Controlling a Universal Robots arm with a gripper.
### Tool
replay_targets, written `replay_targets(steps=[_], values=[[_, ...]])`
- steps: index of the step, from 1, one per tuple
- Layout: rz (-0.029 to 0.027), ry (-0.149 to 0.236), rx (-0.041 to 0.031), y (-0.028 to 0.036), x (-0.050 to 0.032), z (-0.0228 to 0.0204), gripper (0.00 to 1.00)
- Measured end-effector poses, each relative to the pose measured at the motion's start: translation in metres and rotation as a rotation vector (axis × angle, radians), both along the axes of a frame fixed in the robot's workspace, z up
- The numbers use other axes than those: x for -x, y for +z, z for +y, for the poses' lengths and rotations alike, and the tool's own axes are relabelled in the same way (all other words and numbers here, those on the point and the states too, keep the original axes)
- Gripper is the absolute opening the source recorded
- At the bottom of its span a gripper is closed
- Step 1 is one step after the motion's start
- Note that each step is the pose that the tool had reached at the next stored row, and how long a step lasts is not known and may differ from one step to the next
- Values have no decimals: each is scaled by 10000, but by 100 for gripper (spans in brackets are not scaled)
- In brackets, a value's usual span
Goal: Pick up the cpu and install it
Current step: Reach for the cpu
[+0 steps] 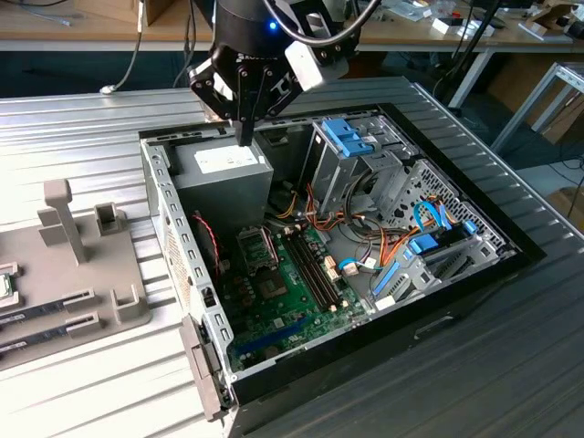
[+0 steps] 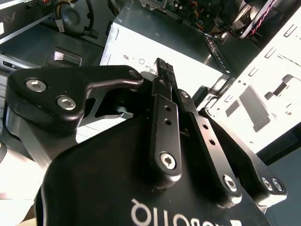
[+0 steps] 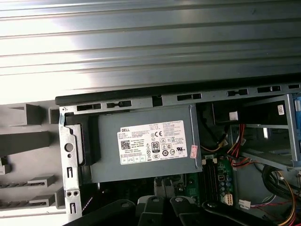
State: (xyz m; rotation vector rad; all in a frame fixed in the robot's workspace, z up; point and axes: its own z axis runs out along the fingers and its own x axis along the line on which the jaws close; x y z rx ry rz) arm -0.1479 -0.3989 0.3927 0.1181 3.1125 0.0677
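Note:
The cpu point(image 1: 5, 285), a small flat chip with a green rim, lies on a grey holder plate point(image 1: 119, 306) at the exterior view's far left, partly cut off by the picture's edge. My gripper point(image 1: 245, 137) hangs over the open computer case point(image 1: 164, 205), just above the grey power-supply box point(image 1: 224, 169) and far from the cpu. Its fingers point(image 2: 164, 108) are pressed together with nothing between them. The motherboard's metal-framed socket point(image 1: 256, 248) sits lower in the case, toward the exterior view's front.
Two long memory sticks point(image 1: 46, 319) rest in slots of the holder plate, beside upright grey posts point(image 1: 62, 219). Drive cages with blue clips point(image 1: 351, 137) and orange cables point(image 1: 365, 242) crowd the case's right half. The labelled power supply point(image 3: 150, 146) lies below the wrist.

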Motion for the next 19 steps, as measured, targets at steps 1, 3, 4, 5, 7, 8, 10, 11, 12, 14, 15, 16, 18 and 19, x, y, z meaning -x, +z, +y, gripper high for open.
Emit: replay_targets(steps=[1,3,4,5,7,8,10,11,12,14,15,16,18,19], values=[[0,0,0,0,3,0,11],[1,1,1,0,9,0,11],[1,1,1,0,12,0,11],[0,1,0,0,15,0,11],[0,1,0,-1,21,0,11],[0,1,1,-1,23,0,11],[1,1,0,-1,28,0,11],[0,0,0,-1,32,0,11],[0,1,0,-2,37,0,11],[0,0,0,-2,41,0,11],[0,0,1,-2,45,0,11],[0,1,1,-2,50,0,11],[1,1,1,-3,57,0,11],[0,0,0,-3,59,0,11]])
